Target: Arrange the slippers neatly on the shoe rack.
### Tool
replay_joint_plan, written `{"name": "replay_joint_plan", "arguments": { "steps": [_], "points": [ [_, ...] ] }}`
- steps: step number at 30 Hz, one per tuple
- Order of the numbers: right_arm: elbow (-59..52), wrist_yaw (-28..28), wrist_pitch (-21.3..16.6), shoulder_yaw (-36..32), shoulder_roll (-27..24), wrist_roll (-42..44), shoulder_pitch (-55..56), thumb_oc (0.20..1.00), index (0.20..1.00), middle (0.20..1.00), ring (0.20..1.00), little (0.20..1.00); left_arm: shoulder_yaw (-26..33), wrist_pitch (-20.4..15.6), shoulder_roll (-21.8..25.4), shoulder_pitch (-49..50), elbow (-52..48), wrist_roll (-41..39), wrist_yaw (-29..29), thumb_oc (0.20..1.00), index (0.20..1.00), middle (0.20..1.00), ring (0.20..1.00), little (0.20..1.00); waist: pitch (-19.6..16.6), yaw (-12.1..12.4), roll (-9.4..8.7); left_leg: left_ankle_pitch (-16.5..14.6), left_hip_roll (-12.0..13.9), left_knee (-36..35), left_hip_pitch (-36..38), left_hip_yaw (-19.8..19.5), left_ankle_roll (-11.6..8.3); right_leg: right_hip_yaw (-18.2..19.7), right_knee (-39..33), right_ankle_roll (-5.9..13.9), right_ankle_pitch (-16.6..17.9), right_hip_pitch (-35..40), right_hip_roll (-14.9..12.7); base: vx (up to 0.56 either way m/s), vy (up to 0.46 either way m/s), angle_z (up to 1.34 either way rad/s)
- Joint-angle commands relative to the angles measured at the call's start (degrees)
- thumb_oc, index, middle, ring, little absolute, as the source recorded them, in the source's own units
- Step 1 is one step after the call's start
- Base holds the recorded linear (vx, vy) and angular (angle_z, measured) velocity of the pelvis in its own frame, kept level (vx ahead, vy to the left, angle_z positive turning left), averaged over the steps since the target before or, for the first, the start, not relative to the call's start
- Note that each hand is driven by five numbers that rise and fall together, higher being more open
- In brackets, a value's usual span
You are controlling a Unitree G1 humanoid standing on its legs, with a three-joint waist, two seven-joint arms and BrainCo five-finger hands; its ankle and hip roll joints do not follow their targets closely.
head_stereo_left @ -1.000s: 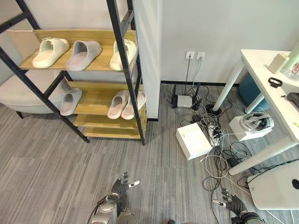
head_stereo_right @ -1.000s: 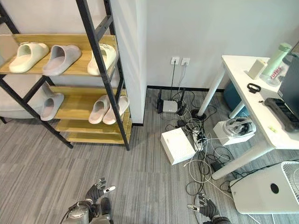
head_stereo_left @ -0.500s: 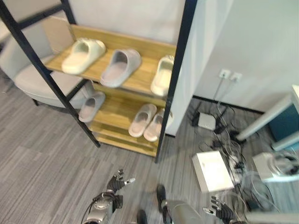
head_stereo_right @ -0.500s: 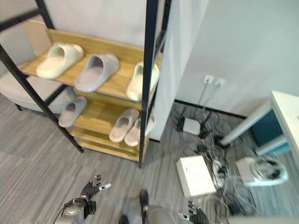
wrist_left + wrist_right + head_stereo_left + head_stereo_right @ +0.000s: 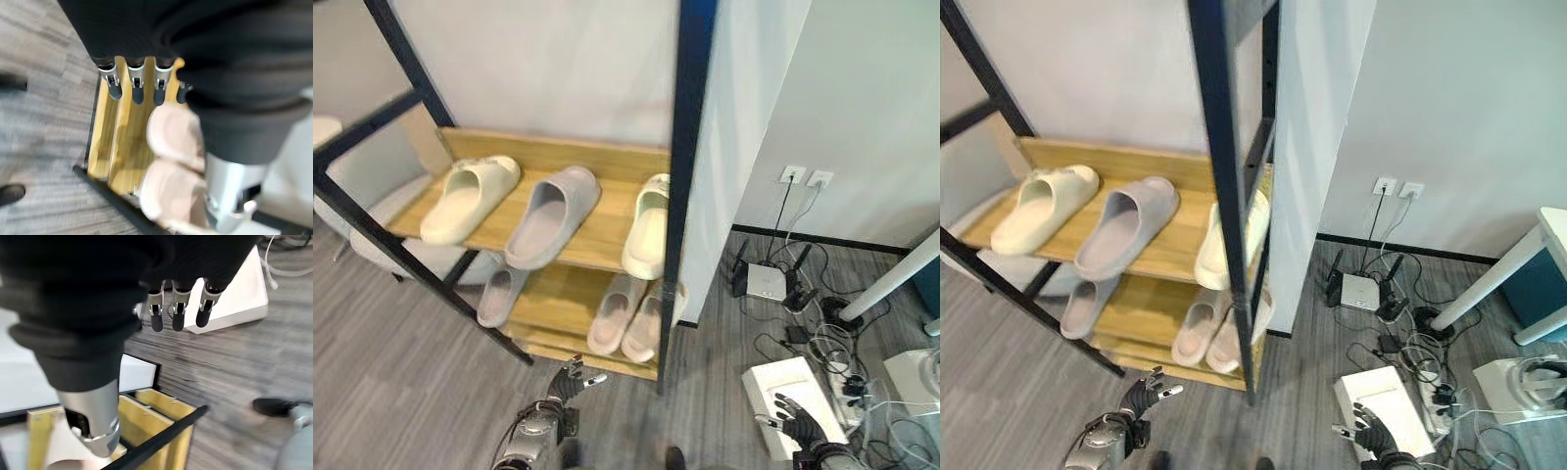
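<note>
Grey plank flooring runs up to the shoe rack (image 5: 677, 196), which looms far larger and closer than a second ago (the whole view has shifted, so the robot has stepped in), bringing the shelves near reach. Both the left hand (image 5: 570, 380) and right hand (image 5: 795, 427) hang empty with fingers spread. On the rack's upper shelf, the grey slipper (image 5: 551, 213) lies slanted between two cream slippers (image 5: 470, 198), toe toward the back wall, heel overhanging the front edge.

The black post (image 5: 683, 166) of the shoe rack (image 5: 607, 162) crosses in front of the cream slipper (image 5: 647, 225). Bare shelf board lies between that slipper and the grey slipper (image 5: 551, 215). Cables (image 5: 822, 343) and a white box (image 5: 778, 397) clutter the floor at right.
</note>
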Motion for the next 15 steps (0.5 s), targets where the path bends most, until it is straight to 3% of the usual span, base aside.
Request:
{"name": "replay_joint_plan", "arguments": {
  "steps": [1,2,3,4,5,6,7,8,9,13,14,15],
  "points": [
    [-3.4,-0.8,-0.4,2.2,2.2,-0.5,-2.0,1.0,1.0,1.0,1.0,1.0,0.2,-2.2,4.6,-2.0,-4.1,-0.6,0.6,1.0,1.0,1.0,1.0,1.0,2.5,1.9,-4.88,-1.1,0.6,3.5,-2.7,2.7,1.75,-2.6,1.2,10.09,5.9,-4.0,-14.6,-0.1,0.231,-0.61],
    [-3.7,-0.7,-0.5,2.6,2.3,-0.5,-2.6,1.0,1.0,1.0,1.0,1.0,0.5,-2.3,5.0,-2.0,-4.4,-0.9,0.7,1.0,1.0,1.0,1.0,1.0,2.8,2.3,-4.73,-1.1,0.7,3.3,-2.9,3.9,1.89,-4.9,1.6,9.91,6.1,-4.7,-14.6,-0.05,0.061,-0.83],
    [-3.6,-0.7,-0.5,2.6,2.3,-0.5,-2.6,1.0,1.0,1.0,1.0,1.0,0.5,-2.3,5.0,-2.0,-4.4,-0.9,0.7,1.0,1.0,1.0,1.0,1.0,2.9,2.4,-4.73,-1.1,0.7,3.2,-2.8,4.0,1.89,-4.8,1.6,9.91,6.1,-4.7,-14.6,-0.1,0.232,-0.79],
    [-3.5,-0.4,-0.5,3.4,2.3,-1.1,-3.3,1.0,1.0,1.0,1.0,1.0,1.1,-2.1,5.5,-1.7,-4.8,-1.0,0.6,1.0,1.0,1.0,1.0,1.0,3.0,3.7,-4.5,-1.5,0.5,3.2,-2.9,6.2,2.3,-12.5,3.5,9.31,5.4,-5.1,-14.4,-0.07,0.256,-0.53],
    [-3.0,-0.2,-0.4,3.7,2.3,-1.2,-3.5,1.0,1.0,1.0,1.0,1.0,1.3,-1.9,5.6,-1.6,-4.6,-0.8,0.3,1.0,1.0,1.0,1.0,1.0,2.9,3.6,-4.45,-1.5,0.1,2.8,-2.7,7.0,2.64,-13.7,4.5,8.9,4.1,-5.1,-13.0,-0.06,0.332,-0.4],
    [-2.5,0.0,-0.5,3.9,2.4,-1.1,-3.6,1.0,1.0,1.0,1.0,1.0,1.5,-1.9,5.8,-1.3,-4.6,-0.8,0.1,1.0,1.0,1.0,1.0,1.0,2.9,3.5,-4.43,-1.5,-0.5,2.3,-1.8,7.8,2.91,-13.0,5.1,8.49,2.5,-4.8,-10.7,0.0,0.162,-0.58],
    [-2.5,0.0,-0.5,3.9,2.4,-1.1,-3.6,1.0,1.0,1.0,1.0,1.0,1.5,-1.9,5.8,-1.3,-4.6,-0.8,0.1,1.0,1.0,1.0,1.0,1.0,2.8,3.5,-4.44,-1.4,-0.5,2.3,-2.0,7.8,2.91,-13.0,5.1,8.48,2.6,-5.0,-10.7,0.05,0.199,-0.79],
    [-2.1,0.5,-0.6,4.4,2.2,-1.2,-3.2,1.0,1.0,1.0,1.0,1.0,2.7,-1.7,6.1,-0.1,-4.7,-1.3,-0.2,1.0,1.0,1.0,1.0,1.0,2.5,3.9,-4.52,-0.8,-1.6,2.4,-0.7,8.9,3.27,-13.3,6.4,6.6,-1.3,-3.6,-4.9,0.05,0.132,-0.59],
    [-2.4,0.7,-0.7,4.5,2.1,-1.0,-2.9,1.0,1.0,1.0,1.0,1.0,2.8,-1.6,6.1,0.2,-4.7,-1.4,-0.3,1.0,1.0,1.0,1.0,1.0,2.3,3.9,-4.57,-0.6,-1.9,3.0,-0.9,8.7,3.21,-13.1,6.3,6.13,-2.4,-3.0,-3.5,0.06,0.126,-0.29],
    [-1.8,1.1,-0.7,4.5,1.5,0.1,-2.0,1.0,1.0,1.0,1.0,1.0,3.0,-1.6,5.2,0.7,-4.6,-1.8,-0.8,1.0,1.0,1.0,1.0,1.0,3.0,4.2,-4.8,0.3,-1.9,8.9,-1.1,7.9,2.07,-11.4,3.1,3.36,-3.3,0.7,-1.3,0.02,-0.085,0.0],
    [-1.8,1.1,-0.6,3.8,0.4,0.3,-1.7,1.0,1.0,1.0,1.0,1.0,2.0,-1.7,4.5,0.5,-5.8,-2.0,-1.0,1.0,1.0,1.0,1.0,1.0,4.1,4.8,-5.0,2.0,-3.2,15.0,-4.2,2.0,0.63,-11.6,2.4,2.59,-2.9,1.8,-1.4,-0.05,-0.08,-0.11],
    [-1.8,1.1,-0.7,3.8,0.4,0.3,-1.7,1.0,1.0,1.0,1.0,1.0,2.0,-1.7,4.5,0.5,-5.8,-2.1,-1.0,1.0,1.0,1.0,1.0,1.0,4.1,4.7,-4.98,2.0,-3.2,15.1,-4.3,1.9,0.63,-11.7,2.4,2.59,-2.9,1.9,-1.4,-0.09,-0.051,0.06]
  ]
}}
